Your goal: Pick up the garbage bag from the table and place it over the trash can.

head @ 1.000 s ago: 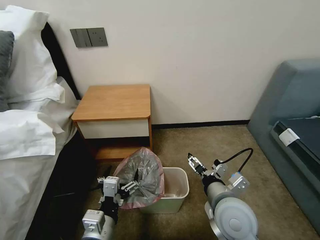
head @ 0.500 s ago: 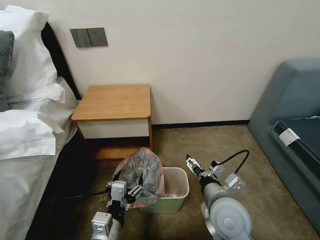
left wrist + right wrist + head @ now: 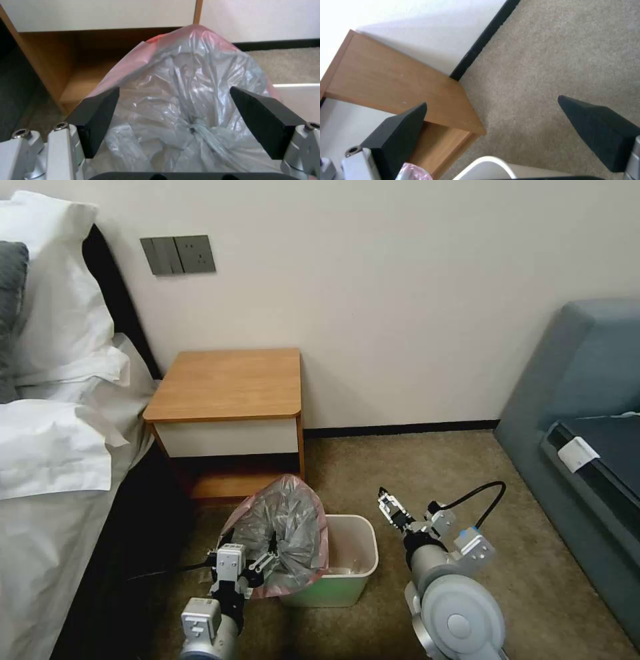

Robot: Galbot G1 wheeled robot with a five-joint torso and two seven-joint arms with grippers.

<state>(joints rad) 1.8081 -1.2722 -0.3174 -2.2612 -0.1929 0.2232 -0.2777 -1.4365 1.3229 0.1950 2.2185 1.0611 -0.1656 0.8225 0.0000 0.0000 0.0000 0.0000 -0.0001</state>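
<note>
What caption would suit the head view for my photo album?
Left gripper, jaws open, at the crinkly grey pink-edged garbage bag draped over the cream plastic trash can; right gripper open beside it.

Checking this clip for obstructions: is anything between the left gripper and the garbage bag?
Nothing visible. The left gripper is open with its fingers spread right in front of the garbage bag, which bulges up over the left side of the trash can. The right gripper is open above the carpet, off to the right of the can.
</note>
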